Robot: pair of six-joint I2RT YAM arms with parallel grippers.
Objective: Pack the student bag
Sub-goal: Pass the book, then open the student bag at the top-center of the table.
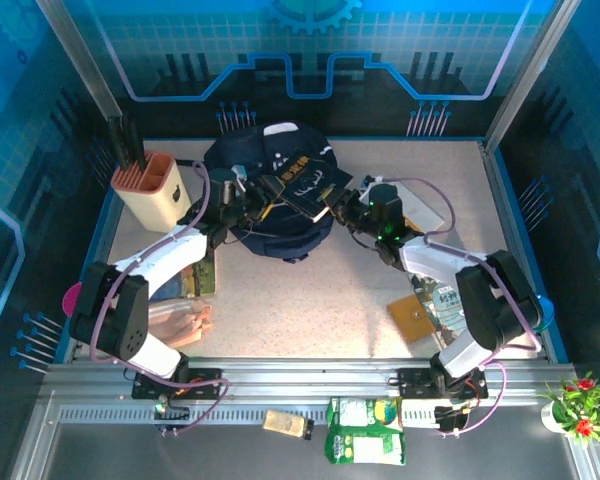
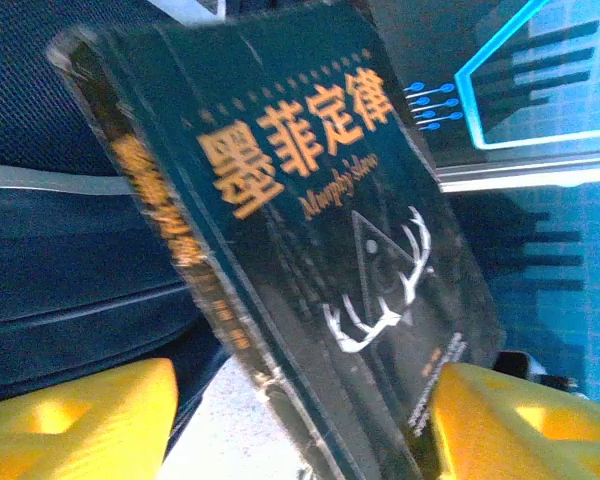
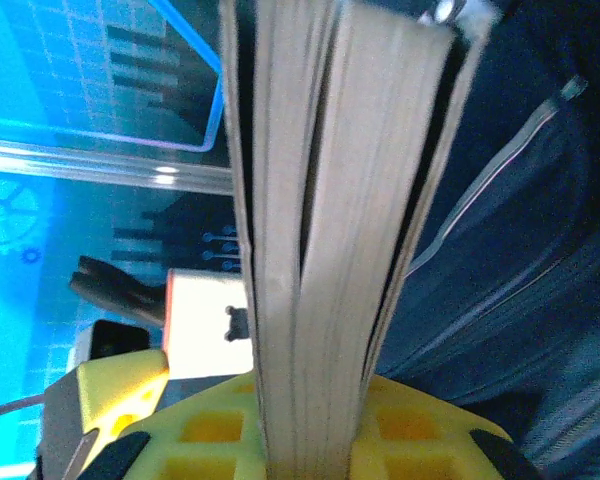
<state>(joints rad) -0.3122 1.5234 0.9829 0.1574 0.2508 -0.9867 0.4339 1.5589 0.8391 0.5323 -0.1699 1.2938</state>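
1 student bag (image 1: pixel 280 238), just beside right end effector (image 3: pixel 310 425) clenching black book (image 2: pixel 310 230), left end effector (image 2: pixel 300 415) released above bag.

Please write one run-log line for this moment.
left gripper: open | right gripper: shut on book | book: over bag

Table (image 1: pixel 360 290) is overlooked from above-behind, far. Book (image 2: pixel 310 230) is framed very close by both wrist views from opposite sides, student bag (image 3: pixel 520 250) behind.

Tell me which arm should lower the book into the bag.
Right. The right claw grips the book by its page edge above the bag; the left claw stands open, a gap beside the book.
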